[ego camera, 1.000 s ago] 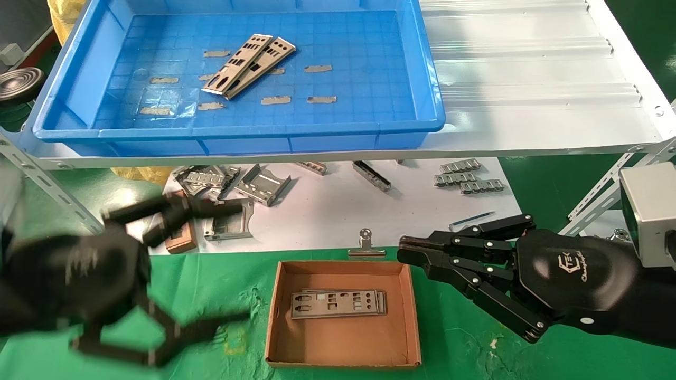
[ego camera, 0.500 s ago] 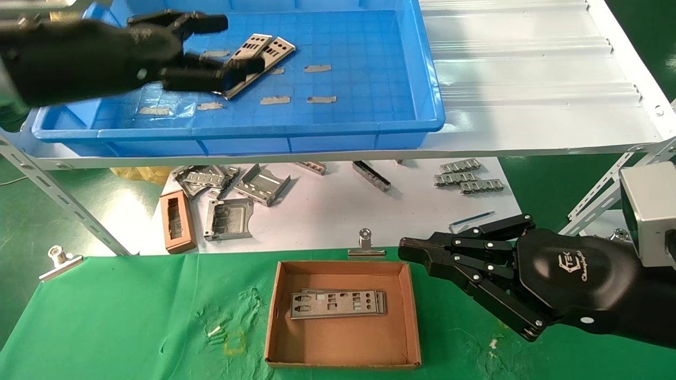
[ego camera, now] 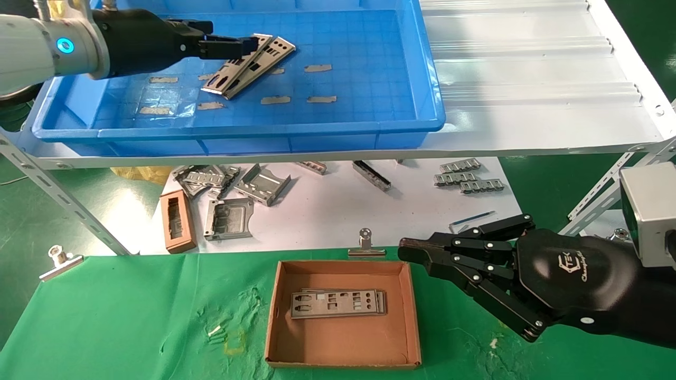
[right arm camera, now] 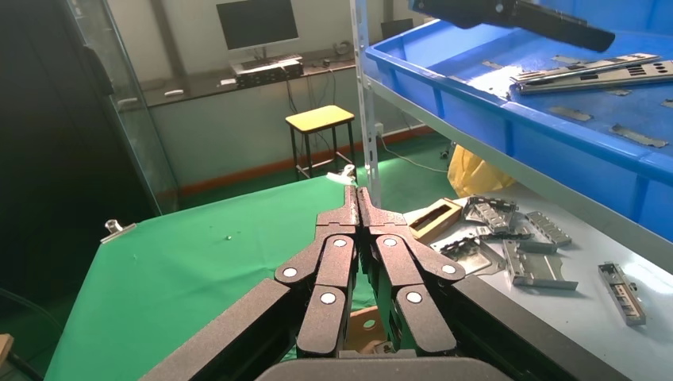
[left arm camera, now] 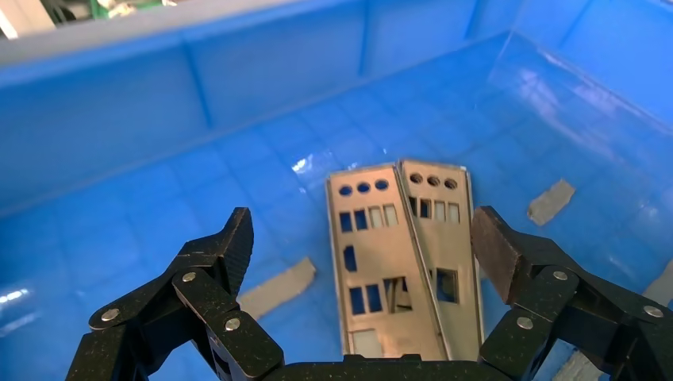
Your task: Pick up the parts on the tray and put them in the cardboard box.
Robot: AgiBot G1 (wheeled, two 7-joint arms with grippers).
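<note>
Two silver-grey parts (ego camera: 248, 66) lie side by side on the floor of the blue tray (ego camera: 237, 129), one edge overlapping. My left gripper (ego camera: 232, 36) hovers over their far end, open. In the left wrist view the left gripper (left arm camera: 363, 238) has its fingers spread either side of the two parts (left arm camera: 373, 262) without touching them. The cardboard box (ego camera: 414, 316) sits on the green cloth and holds stacked parts (ego camera: 338, 304). My right gripper (ego camera: 404, 250) is shut and empty, just right of the box's far corner; the right wrist view shows the right gripper (right arm camera: 357, 194) with fingertips pressed together.
Tan tape strips (ego camera: 317, 68) dot the tray floor. Under the white shelf (ego camera: 528, 79), bent brackets (ego camera: 232, 195) and a brown frame block (ego camera: 177, 221) lie on white paper. Binder clips (ego camera: 364, 245) hold the green cloth's edge.
My left arm has swung up from low beside the green cloth into the tray and settled over the two parts with its fingers open. The right arm has not moved.
</note>
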